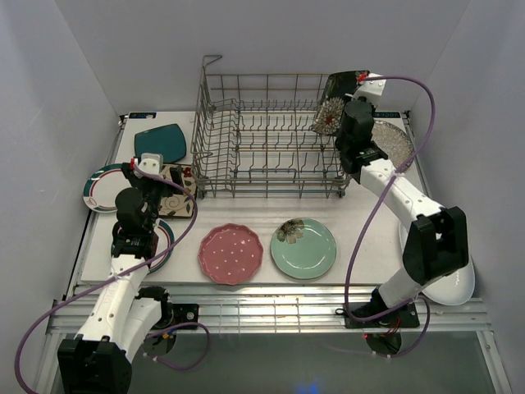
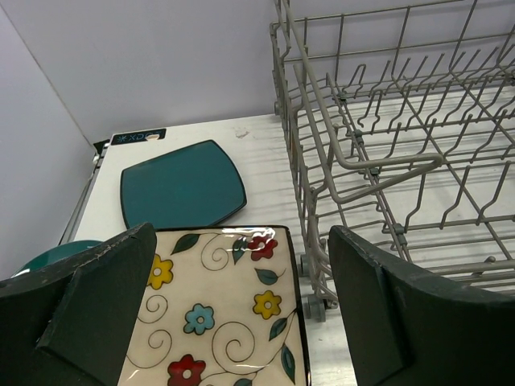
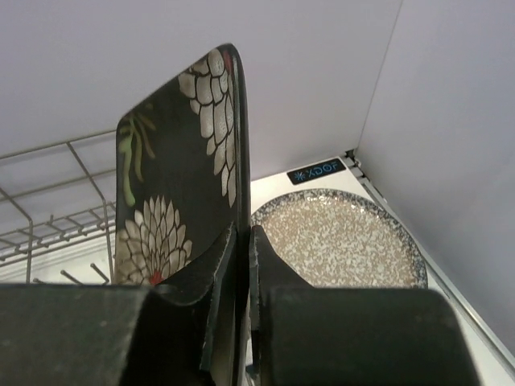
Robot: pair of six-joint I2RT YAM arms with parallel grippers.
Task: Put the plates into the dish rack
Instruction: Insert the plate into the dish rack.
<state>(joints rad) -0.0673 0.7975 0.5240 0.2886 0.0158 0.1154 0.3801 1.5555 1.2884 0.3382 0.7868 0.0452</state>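
Note:
My right gripper (image 1: 344, 105) (image 3: 243, 241) is shut on the edge of a black floral square plate (image 1: 330, 113) (image 3: 173, 185). It holds the plate upright over the far right corner of the grey wire dish rack (image 1: 271, 139) (image 2: 378, 153). My left gripper (image 1: 153, 175) (image 2: 241, 245) stands open high above a cream floral square plate (image 1: 179, 182) (image 2: 221, 314), left of the rack. A teal square plate (image 1: 160, 144) (image 2: 181, 185) lies behind it. A pink dotted plate (image 1: 231, 253) and a mint green plate (image 1: 303, 247) lie in front of the rack.
A speckled plate (image 1: 395, 141) (image 3: 338, 237) lies right of the rack, below the held plate. White rimmed round plates (image 1: 100, 189) (image 1: 166, 236) lie at the left edge, partly under my left arm. A big white oval plate (image 1: 457, 285) sits at the near right.

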